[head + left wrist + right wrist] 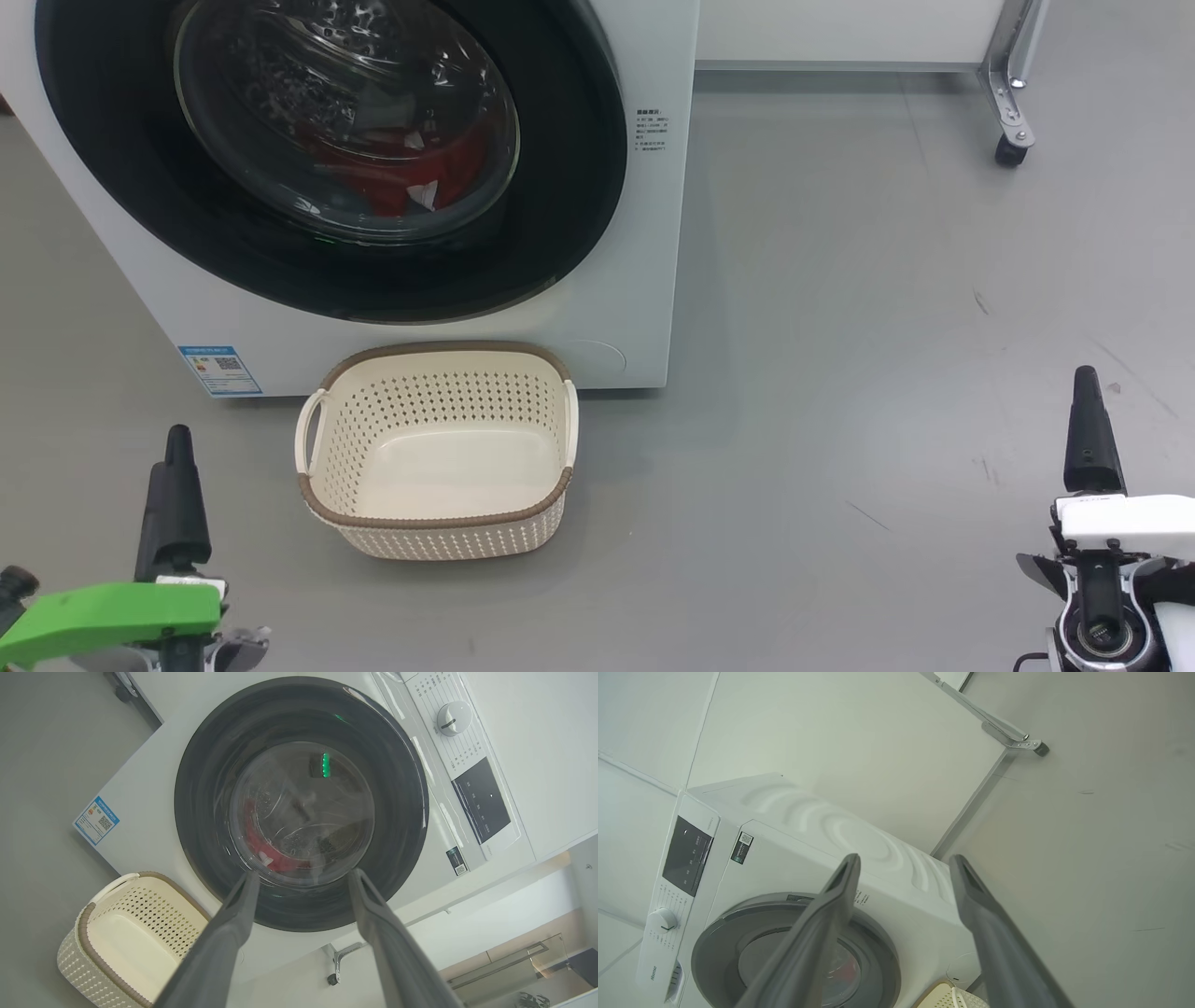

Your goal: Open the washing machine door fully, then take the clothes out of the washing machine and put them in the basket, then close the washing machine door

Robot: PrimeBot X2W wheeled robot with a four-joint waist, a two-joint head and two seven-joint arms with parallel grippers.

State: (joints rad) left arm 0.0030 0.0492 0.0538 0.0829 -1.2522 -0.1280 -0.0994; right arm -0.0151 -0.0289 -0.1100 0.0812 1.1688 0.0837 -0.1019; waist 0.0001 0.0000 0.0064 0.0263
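Dimly, clothes (373,175), seemingly red, blur behind the door (571,168).

Door (560,187): round, black-rimmed, shut on white washer (644,280) | clothes (392,177): red, inside behind glass | basket (434,523): cream, perforated, on floor just before washer

The washing machine (635,280) has smooth white panels. Its door (560,215) is glossy black around clear glass. Red cloth (373,177) shows at the glass's six o'clock. The basket (448,543) is matt cream perforated plastic with a brown woven-look rim. The floor (887,373) is smooth grey.
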